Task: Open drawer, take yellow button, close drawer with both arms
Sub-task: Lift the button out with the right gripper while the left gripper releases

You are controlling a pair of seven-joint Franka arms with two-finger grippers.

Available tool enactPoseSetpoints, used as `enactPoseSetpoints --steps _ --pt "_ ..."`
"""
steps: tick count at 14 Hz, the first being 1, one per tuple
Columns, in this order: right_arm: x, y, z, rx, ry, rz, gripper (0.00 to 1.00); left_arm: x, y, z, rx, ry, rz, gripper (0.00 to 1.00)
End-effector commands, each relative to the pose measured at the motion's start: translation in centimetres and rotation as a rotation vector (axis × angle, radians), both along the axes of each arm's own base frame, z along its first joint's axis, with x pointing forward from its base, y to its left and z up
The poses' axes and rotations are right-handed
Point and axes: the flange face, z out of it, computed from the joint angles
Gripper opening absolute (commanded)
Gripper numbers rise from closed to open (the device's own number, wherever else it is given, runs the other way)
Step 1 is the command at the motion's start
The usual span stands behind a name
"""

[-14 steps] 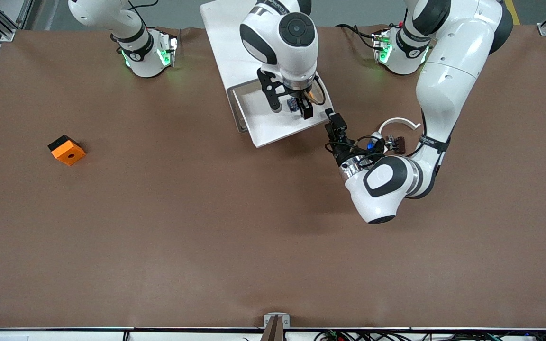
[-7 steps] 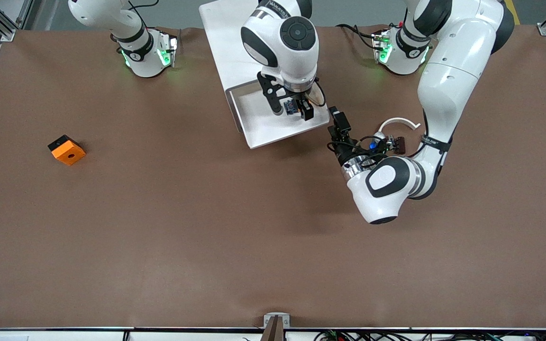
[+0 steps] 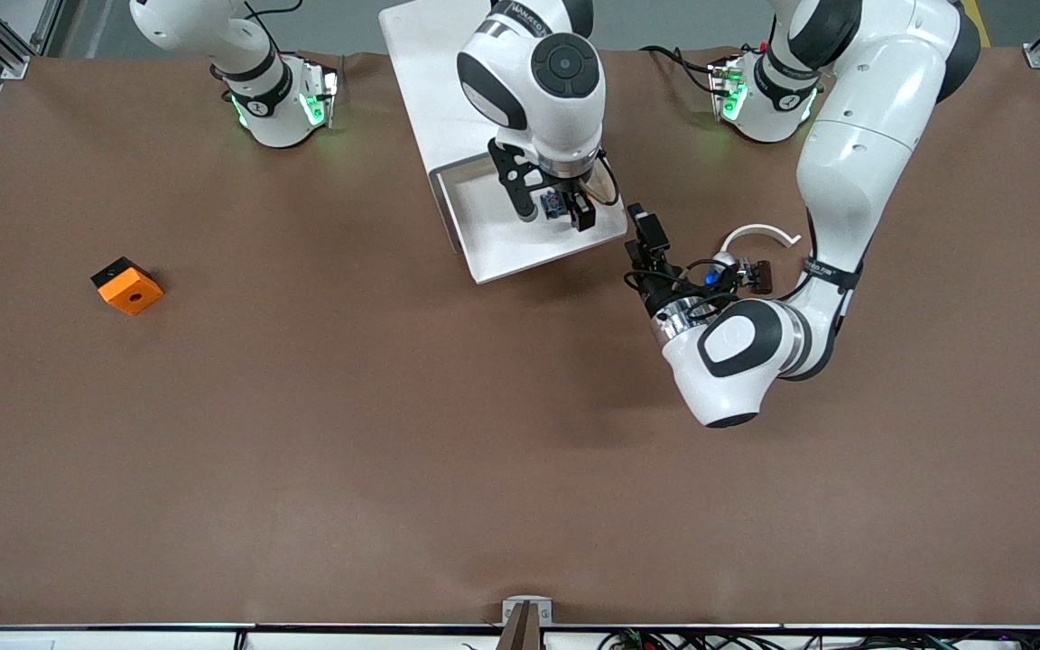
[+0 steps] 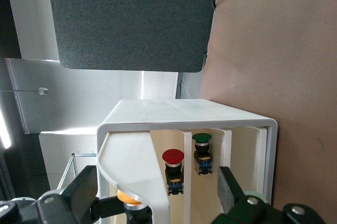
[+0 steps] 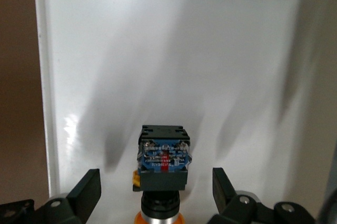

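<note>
button (image 3: 554,204) lies in the drawer (image 3: 493,244), which stands pulled out of the cabinet (image 3: 434,81) toward the front camera, so the right gripper (image 3: 553,211) can come down from above; in the front view that gripper hangs low over the tray with its fingers apart on either side of the button, not yet clamped. the left gripper (image 3: 645,236) sits just beside the drawer's corner toward the left arm's end, fingers apart and empty, and i judge it waits there to push the drawer shut. an orange block (image 3: 127,285) lies well apart toward the right arm's end. in the left wrist view the cabinet (image 4: 189,116) shows its open front, with a red-capped button (image 4: 173,163) and a green-capped one (image 4: 202,150) on lower levels. in the right wrist view the button (image 5: 162,158) rests on its side on the white tray floor (image 5: 174,50), between the spread fingers (image 5: 84,190), well placed for a pinch.
</note>
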Motion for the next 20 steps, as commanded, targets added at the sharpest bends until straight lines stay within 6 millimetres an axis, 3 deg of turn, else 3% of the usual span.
enactPoseSetpoints --steps 1,4,5,6,7,9,10,13,15,17,20 --pt "0.7 -0.4 0.4 -0.013 0.010 0.002 0.94 0.7 1.2 0.8 -0.070 -0.026 -0.006 1.00" --pt "0.9 -0.7 0.2 -0.044 -0.010 0.013 0.94 0.7 1.4 1.9 -0.182 -0.100 -0.058 1.00" --pt "1.1 -0.8 0.0 -0.046 -0.010 0.010 0.91 0.7 1.5 2.5 -0.249 -0.145 -0.095 1.00" --pt "1.1 -0.8 0.0 -0.046 -0.010 0.011 0.81 0.8 1.6 2.9 -0.308 -0.182 -0.126 1.00" --pt "1.3 -1.0 0.0 -0.044 -0.008 0.009 0.59 0.8 1.8 2.8 -0.349 -0.206 -0.156 1.00" --pt "1.5 -1.0 0.1 -0.041 -0.006 -0.005 0.05 1.0 2.0 3.6 -0.437 -0.257 -0.180 1.00" --pt "1.3 -0.9 0.0 -0.043 -0.007 -0.003 0.00 1.2 2.2 4.2 -0.487 -0.289 -0.199 1.00" --pt "1.6 -1.2 0.3 -0.039 -0.010 -0.004 0.00 2.0 2.5 4.8 -0.593 -0.450 -0.339 1.00" --pt "3.1 -2.4 1.6 -0.028 -0.024 -0.022 0.00 2.6 2.9 5.1 -0.655 -0.530 -0.429 1.00" --pt "5.3 -4.4 5.5 0.019 -0.067 -0.021 0.00 3.5 2.6 6.5 -0.696 -0.633 -0.525 1.00" --pt "7.6 -8.6 9.6 0.043 -0.090 0.129 0.00 4.7 1.4 7.3 -0.757 -0.758 -0.640 1.00"
